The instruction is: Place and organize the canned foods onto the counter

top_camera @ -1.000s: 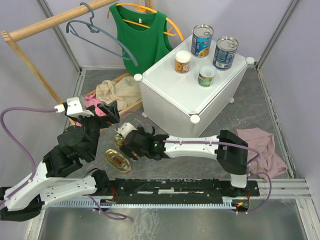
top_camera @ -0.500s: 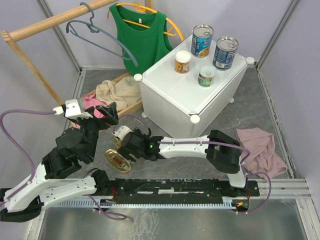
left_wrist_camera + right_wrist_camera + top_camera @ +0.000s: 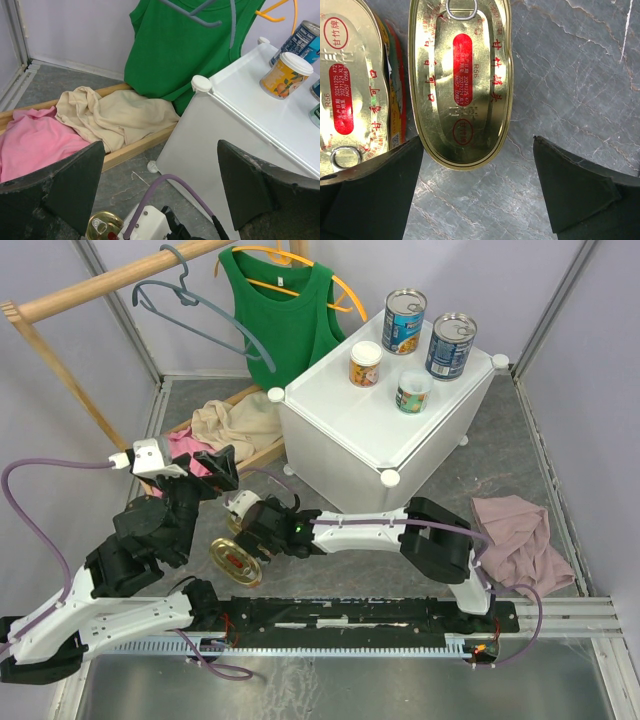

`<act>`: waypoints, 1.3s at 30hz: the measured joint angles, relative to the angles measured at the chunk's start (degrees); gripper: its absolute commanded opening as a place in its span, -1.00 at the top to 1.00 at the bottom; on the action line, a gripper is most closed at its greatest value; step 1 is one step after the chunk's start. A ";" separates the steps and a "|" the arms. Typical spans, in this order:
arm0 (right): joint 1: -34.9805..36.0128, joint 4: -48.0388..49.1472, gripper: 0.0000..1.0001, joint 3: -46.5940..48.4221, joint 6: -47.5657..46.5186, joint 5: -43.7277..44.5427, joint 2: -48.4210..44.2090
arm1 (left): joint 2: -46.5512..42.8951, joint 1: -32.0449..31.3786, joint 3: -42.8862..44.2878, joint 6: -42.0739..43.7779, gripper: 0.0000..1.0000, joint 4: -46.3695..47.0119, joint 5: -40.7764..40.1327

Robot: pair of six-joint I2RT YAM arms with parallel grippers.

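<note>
Right claw (image 3: 477, 142) closer over two oval tins (image 3: 460, 80) (image 3: 350, 90)

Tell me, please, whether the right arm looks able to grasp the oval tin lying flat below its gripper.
Probably yes: the right gripper is open over the flat oval tin, with nothing covering it. A second tin crowds one side, so that finger may catch it.

Two arms in white shell and black joints.
Bolted to a black base rail (image 3: 340, 615); dotted with small screws along the left arm's (image 3: 110, 618) white links; trailed by a purple cable (image 3: 60, 462), with another (image 3: 170, 179) on the right arm (image 3: 370, 532); tipped with dark, scuffed wedge fingers (image 3: 60, 187).
</note>
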 measured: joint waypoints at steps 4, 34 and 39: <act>-0.15 0.07 -0.95 0.13 -0.04 -0.44 0.44 | -0.11 0.00 -0.37 0.02 -0.98 0.63 0.00; -2.40 1.92 -0.17 3.74 -0.92 -6.05 5.35 | -0.63 0.00 -3.06 1.62 -0.99 4.87 0.00; -2.51 1.97 0.14 3.72 -0.79 -6.21 5.35 | -0.85 0.00 -3.39 1.62 -0.99 4.87 0.00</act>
